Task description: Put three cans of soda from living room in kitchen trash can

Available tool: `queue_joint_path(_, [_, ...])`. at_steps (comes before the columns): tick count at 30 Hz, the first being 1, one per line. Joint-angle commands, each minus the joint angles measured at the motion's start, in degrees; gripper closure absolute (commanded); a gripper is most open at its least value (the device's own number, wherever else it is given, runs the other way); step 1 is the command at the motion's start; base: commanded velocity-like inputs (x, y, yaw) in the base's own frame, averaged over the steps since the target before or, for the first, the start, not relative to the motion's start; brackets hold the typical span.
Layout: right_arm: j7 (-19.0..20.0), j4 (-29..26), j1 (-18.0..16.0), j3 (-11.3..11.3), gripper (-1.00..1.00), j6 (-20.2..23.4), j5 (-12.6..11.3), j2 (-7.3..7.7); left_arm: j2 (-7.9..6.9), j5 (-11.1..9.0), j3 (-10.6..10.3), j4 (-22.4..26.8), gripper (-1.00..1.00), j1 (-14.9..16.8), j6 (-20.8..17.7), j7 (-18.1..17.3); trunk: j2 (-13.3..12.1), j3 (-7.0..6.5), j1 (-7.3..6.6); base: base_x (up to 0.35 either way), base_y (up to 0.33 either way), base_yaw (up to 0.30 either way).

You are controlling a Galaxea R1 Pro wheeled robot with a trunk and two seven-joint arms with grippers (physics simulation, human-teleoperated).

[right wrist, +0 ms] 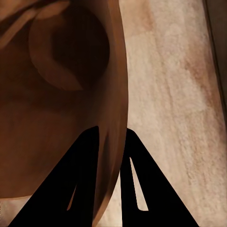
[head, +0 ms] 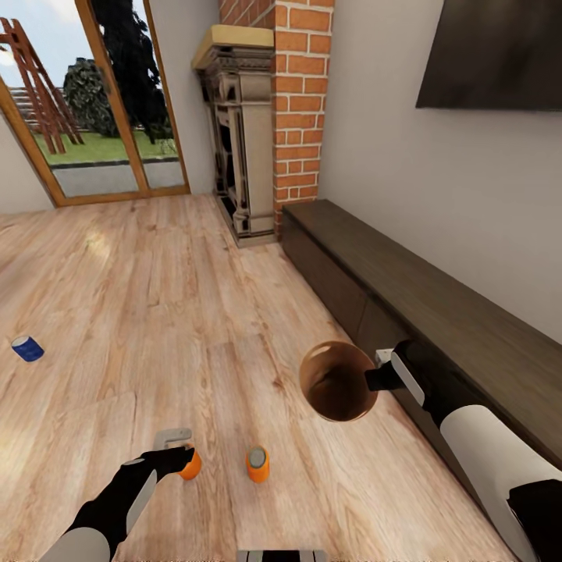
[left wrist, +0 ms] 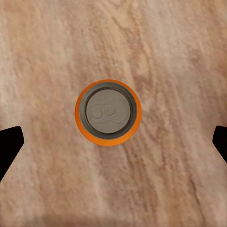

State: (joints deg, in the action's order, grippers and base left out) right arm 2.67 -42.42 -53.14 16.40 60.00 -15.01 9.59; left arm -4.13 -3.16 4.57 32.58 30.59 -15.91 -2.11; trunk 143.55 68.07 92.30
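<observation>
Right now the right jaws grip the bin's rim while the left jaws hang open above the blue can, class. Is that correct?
Not quite. The left wrist view shows an orange can, not a blue one, under the open left jaws. The right jaws do grip the bin's rim.

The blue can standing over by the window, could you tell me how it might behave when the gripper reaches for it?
The blue can stands upright on smooth wood floor, so a nudge would probably tip it. It looks small and probably light, likely rigid metal.
</observation>
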Motion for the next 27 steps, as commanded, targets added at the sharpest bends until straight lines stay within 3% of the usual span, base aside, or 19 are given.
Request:
queue_joint_path(1, [0.23,-0.04,-0.03,-0.05,1.0,0.0,-0.94,-0.01,0.0,0.0,0.0,0.0,-1.0,0.0,0.01,0.0,0.01,0.08,-0.01,0.0,0.0,0.0])
queue_joint_path(6, [0.23,-0.07,-0.03,-0.05,1.0,0.0,-0.91,-0.01,0.0,0.03,0.0,0.0,-1.0,0.0,-0.06,-0.06,0.01,0.52,-0.01,0.058,0.0,0.0])
queue_joint_path(17, [0.23,-0.12,-0.03,-0.05,1.0,0.0,-0.87,-0.01,0.0,0.04,0.0,0.02,-1.0,0.0,-0.04,-0.11,0.01,0.98,-0.01,0.27,0.0,0.0])
queue_joint_path(27, [0.23,-0.08,0.02,-0.04,1.0,0.0,-0.98,-0.03,-0.06,-0.02,0.0,0.03,-1.0,0.0,0.08,-0.31,0.01,0.99,-0.01,0.037,0.0,0.0])
